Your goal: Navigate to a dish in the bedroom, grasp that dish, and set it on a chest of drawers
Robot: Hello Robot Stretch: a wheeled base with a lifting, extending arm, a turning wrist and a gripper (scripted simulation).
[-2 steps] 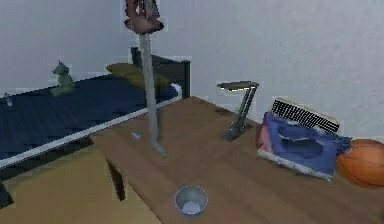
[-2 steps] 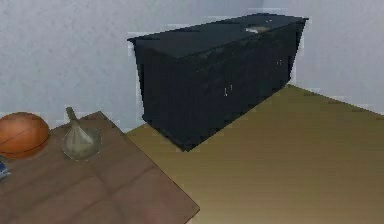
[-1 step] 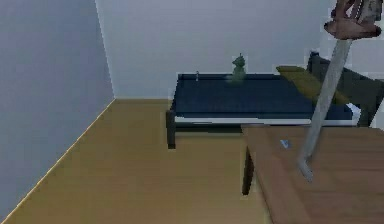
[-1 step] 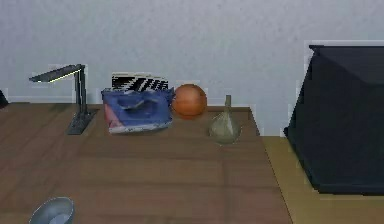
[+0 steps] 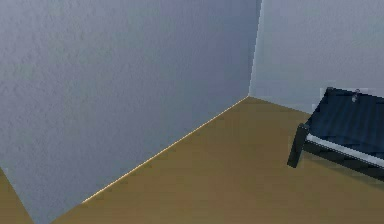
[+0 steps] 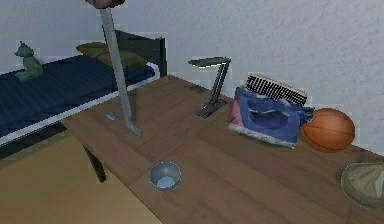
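Nearby, a small pale-blue bowl (image 6: 165,177) sits upright on the wooden desk (image 6: 235,165) — basketball (image 6: 328,129) well apart.

Bedroom; bed (image 6: 60,90), desk lamp (image 6: 217,88)

Navy bed (image 6: 50,95), orange ball (image 6: 328,129), pale blue dish (image 6: 165,177).
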